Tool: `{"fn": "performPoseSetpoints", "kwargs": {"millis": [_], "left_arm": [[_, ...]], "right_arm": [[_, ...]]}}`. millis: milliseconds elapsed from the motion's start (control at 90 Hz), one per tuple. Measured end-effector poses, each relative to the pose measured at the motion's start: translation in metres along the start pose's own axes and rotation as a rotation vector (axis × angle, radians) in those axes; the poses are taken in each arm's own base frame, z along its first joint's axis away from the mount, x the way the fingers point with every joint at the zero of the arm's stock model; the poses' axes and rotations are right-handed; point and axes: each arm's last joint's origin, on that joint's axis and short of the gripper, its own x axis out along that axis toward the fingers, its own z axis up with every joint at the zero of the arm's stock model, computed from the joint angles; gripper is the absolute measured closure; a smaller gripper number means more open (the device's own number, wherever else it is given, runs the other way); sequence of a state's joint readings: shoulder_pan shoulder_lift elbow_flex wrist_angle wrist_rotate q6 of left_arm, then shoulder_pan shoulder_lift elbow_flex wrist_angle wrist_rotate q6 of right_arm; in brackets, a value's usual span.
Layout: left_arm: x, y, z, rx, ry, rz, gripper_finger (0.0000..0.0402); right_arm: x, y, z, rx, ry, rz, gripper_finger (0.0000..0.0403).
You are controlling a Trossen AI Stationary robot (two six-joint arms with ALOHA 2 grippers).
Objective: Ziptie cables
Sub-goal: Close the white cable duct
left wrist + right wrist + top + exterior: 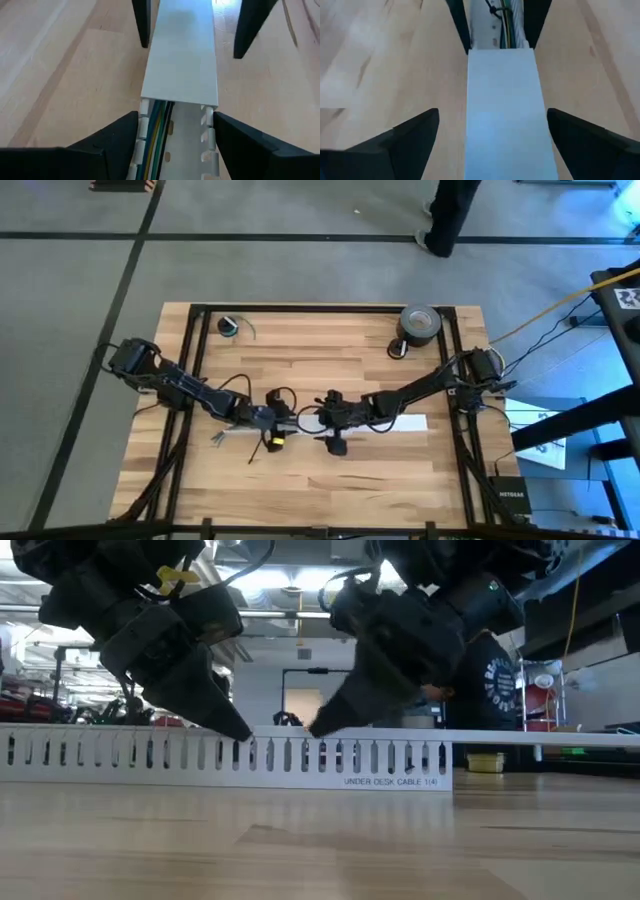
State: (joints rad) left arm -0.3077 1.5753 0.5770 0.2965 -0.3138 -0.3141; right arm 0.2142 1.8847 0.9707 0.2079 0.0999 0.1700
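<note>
While both arms reach inward over the wooden table (330, 340), the left gripper (283, 423) and the right gripper (318, 420) face each other tip to tip above a long white slotted cable channel (230, 755) that lies across the middle of the tabletop. In the left wrist view the left gripper (175, 135) has its jaws spread, one finger on each side of the channel, and both fingers are close against its side walls. Between those fingers the channel is uncovered, and the cables (159, 131), a few thin yellow, green and dark wires, run lengthwise inside the trough. Just ahead of the left jaws a flat white cover (181, 55) closes the channel, and its cut edge lies crosswise just past the fingertips. In the right wrist view the right gripper (492, 135) also stands with its jaws spread wide, straddling the same cover (507, 115) with clear wood visible on both sides between fingers and cover. Beyond the far edge of the cover, the cables (509, 20) show again in the open trough between the left gripper's dark fingers (457, 22). The low view shows both sets of fingertips angled down to the channel's top edge. The ziptie shows black around the cables at the top of the right wrist view. A roll of grey tape (420, 323) sits well apart, near the table's far edge.
</note>
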Motion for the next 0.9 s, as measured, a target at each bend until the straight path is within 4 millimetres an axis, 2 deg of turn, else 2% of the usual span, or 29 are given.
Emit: {"fn": "performPoseSetpoints", "kwargs": {"millis": [133, 222, 489, 578, 811, 900], "left_arm": [[0.0000, -0.0001, 0.0001, 0.001, 0.000, -0.001, 0.0164], [0.0000, -0.0001, 0.0001, 0.000, 0.000, -0.002, 0.0164], [0.0000, -0.0002, 0.0001, 0.000, 0.000, -0.002, 0.0164], [0.0000, -0.0002, 0.0000, 0.000, 0.000, -0.002, 0.0164], [0.0000, -0.0002, 0.0001, 0.000, 0.000, -0.002, 0.0164], [0.0000, -0.0002, 0.0000, 0.000, 0.001, -0.002, 0.0164]], "right_arm": [[0.0002, -0.0026, 0.0002, 0.002, 0.001, -0.018, 0.0047], [0.0002, -0.0031, -0.0001, 0.001, 0.005, -0.021, 0.0062], [0.0002, -0.0034, -0.0016, -0.018, 0.021, -0.021, 0.0163], [0.0002, -0.0034, -0.0017, -0.018, 0.022, -0.022, 0.0185], [0.0002, -0.0033, -0.0012, -0.018, 0.016, -0.022, 0.0177], [0.0002, -0.0030, 0.0002, -0.015, -0.002, -0.018, 0.0186]]}}
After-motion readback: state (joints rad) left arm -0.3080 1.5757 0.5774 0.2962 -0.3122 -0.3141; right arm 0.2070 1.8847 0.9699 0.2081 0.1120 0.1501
